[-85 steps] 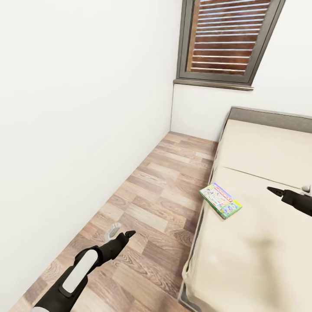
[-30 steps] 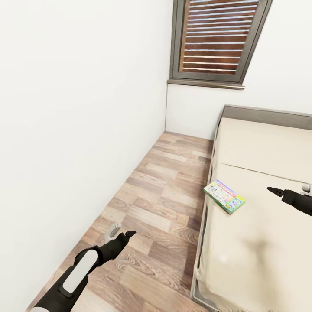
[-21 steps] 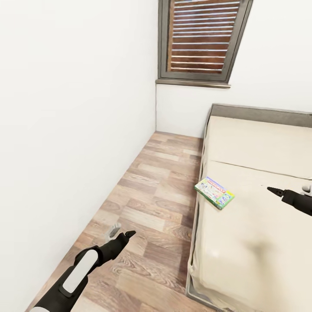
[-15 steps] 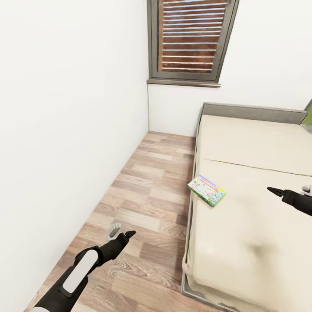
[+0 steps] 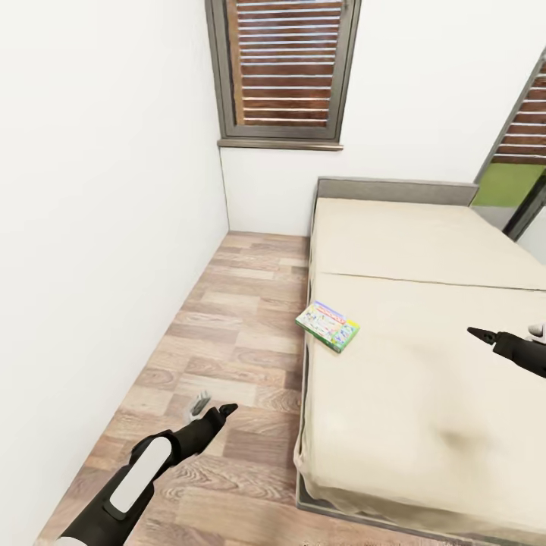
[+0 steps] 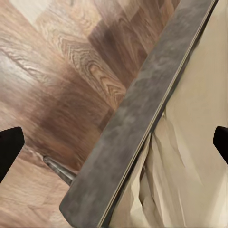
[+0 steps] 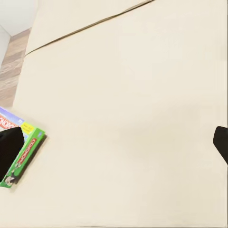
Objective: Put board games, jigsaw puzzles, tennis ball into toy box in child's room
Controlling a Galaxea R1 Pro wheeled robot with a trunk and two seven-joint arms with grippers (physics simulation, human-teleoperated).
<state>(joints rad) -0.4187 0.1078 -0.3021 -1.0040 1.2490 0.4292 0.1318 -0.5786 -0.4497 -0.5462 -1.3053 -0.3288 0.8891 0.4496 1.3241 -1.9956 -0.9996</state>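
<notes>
- Head view showed the bed (image 5: 425, 356) along the right, its grey headboard (image 5: 394, 189) against the far wall under a shuttered window (image 5: 284, 64), with plank floor (image 5: 227, 334) between bed and left wall
- One board game (image 5: 327, 325), the green-edged Monopoly box, lay flat on the mattress at the bed's left edge, roughly midway along it; in the right wrist view the same box (image 7: 21, 149) sat at the edge of the cover, partly behind a fingertip
- Left gripper (image 5: 211, 409) hung over the floor, just off the bed's near left corner; its wrist view looked down on the grey bed frame (image 6: 137, 118) and rumpled cover, fingertips wide apart at either edge with nothing between them
- Right gripper (image 5: 485, 336) hovered above the mattress, well apart from the game and to its right; its fingertips were likewise spread with nothing between them
- Progress, as a judgement: neither gripper carried anything and this game was not yet picked up, so at least this box remained to be fetched and taken to the toy box
- What else remained I could not tell: the other toys, table and toy box were out of frame
- Likely next need: close the gap to the game, probably with the right arm
</notes>
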